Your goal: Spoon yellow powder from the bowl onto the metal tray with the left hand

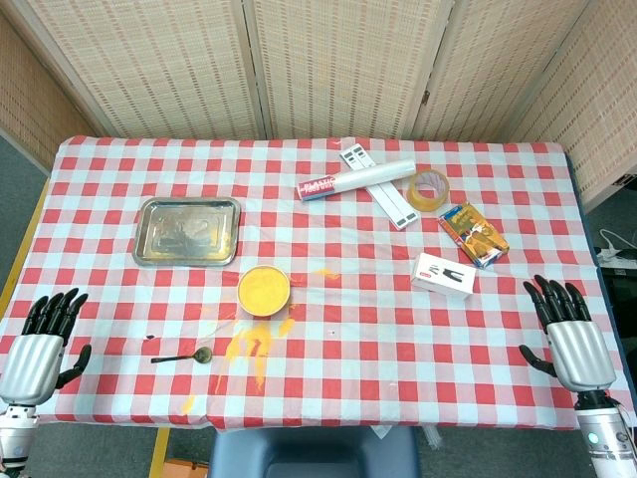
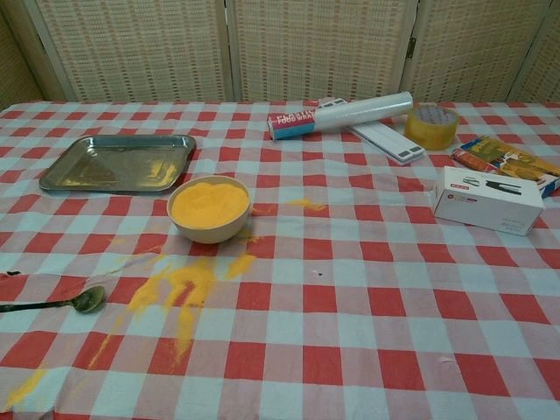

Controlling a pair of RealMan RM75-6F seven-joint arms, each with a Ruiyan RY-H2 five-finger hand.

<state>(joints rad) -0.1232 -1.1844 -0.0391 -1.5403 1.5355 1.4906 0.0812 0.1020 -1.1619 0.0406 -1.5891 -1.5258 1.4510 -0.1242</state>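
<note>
A cream bowl (image 1: pixel 264 291) (image 2: pixel 209 208) full of yellow powder stands near the table's middle. The metal tray (image 1: pixel 188 231) (image 2: pixel 118 164) lies behind and left of it, with a little powder on it. A dark spoon (image 1: pixel 182 357) (image 2: pixel 54 303) lies on the cloth in front of the bowl, to the left. My left hand (image 1: pixel 42 346) hovers at the front left edge, fingers apart, holding nothing, left of the spoon. My right hand (image 1: pixel 567 334) is at the front right edge, also with spread fingers and empty. Neither hand shows in the chest view.
Yellow powder is spilled on the cloth (image 1: pixel 254 344) (image 2: pixel 175 293) in front of the bowl. At the back right lie a wrap roll (image 1: pixel 355 179), a tape roll (image 1: pixel 427 191), a white box (image 1: pixel 444 274) and a colourful pack (image 1: pixel 473 234).
</note>
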